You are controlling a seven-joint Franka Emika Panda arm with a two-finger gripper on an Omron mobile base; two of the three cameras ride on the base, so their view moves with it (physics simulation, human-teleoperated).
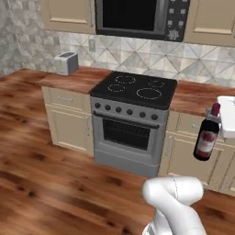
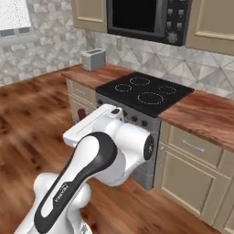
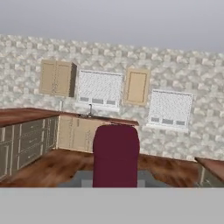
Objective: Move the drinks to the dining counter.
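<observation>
Kitchen cabinets and a tiled backsplash are filling the far side of my feeds, with a black-topped stove (image 1: 133, 117) sitting between two stretches of wood bench (image 1: 78, 79). I am seeing a silver toaster (image 1: 67, 63) standing at the bench's left end against the wall, and a dark microwave (image 1: 140, 17) hanging above the stove. Reddish wood flooring (image 1: 41, 170) is running across the foreground.

From the left base camera, I am watching the dark wine bottle (image 1: 207, 134) hanging in the air at the right edge of the frame, upright with its red cap on top, in front of the cabinet doors below the bench's front edge and touching nothing underneath. The claw (image 1: 219, 114) is gripping it up near the neck, jaws nearly closed around it, though the white hand is partly running off the frame there.

From the right base camera, the arm's bulk is covering most of the bottle; only a sliver of dark red is peeking out left of the wrist.

On the hand camera, the bottle's red cap (image 3: 116, 155) is rising up the middle of the view, with windows (image 3: 99, 89) and beige wall cupboards (image 3: 57, 78) showing on the far wall behind it.
</observation>
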